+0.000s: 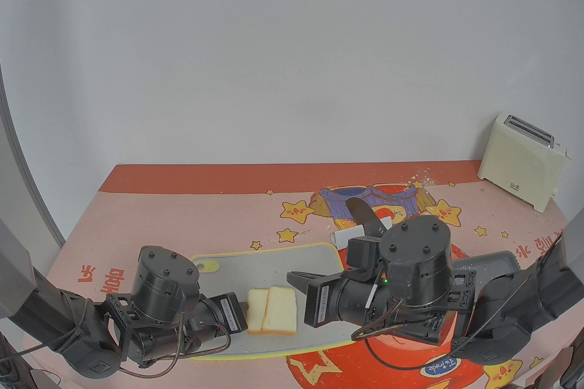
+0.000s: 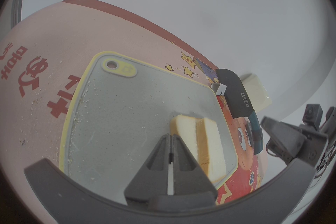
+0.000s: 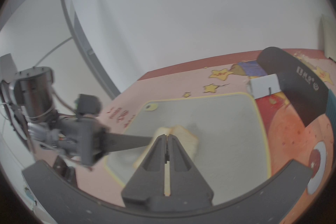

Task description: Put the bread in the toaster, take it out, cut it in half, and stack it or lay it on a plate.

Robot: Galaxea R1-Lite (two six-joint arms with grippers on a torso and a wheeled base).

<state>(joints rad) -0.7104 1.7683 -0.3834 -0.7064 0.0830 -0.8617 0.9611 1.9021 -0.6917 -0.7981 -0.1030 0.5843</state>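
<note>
Has two bread halves [image 1: 272, 311] lying partly overlapped on the cutting board [image 1: 267, 268], with the toaster [image 1: 523, 162] well apart at the worktop's [image 1: 182, 208] far right. Holds left end effector [image 2: 170, 138] and right end effector [image 3: 166, 137] closed and empty, tips flanking the bread; cannot tell whether either touches it. Hides the knife [image 1: 364, 214] handle behind the right arm.

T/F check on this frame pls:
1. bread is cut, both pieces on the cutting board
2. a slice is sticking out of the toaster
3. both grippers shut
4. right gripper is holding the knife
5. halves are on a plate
1. True. Two bread halves lie partly overlapped on the cutting board.
2. False. Nothing sticks out of the toaster.
3. True. The left gripper and right gripper both have their fingers together.
4. False. The knife lies on the table past the board's far corner, held by neither gripper.
5. False. They are on the cutting board.
</note>
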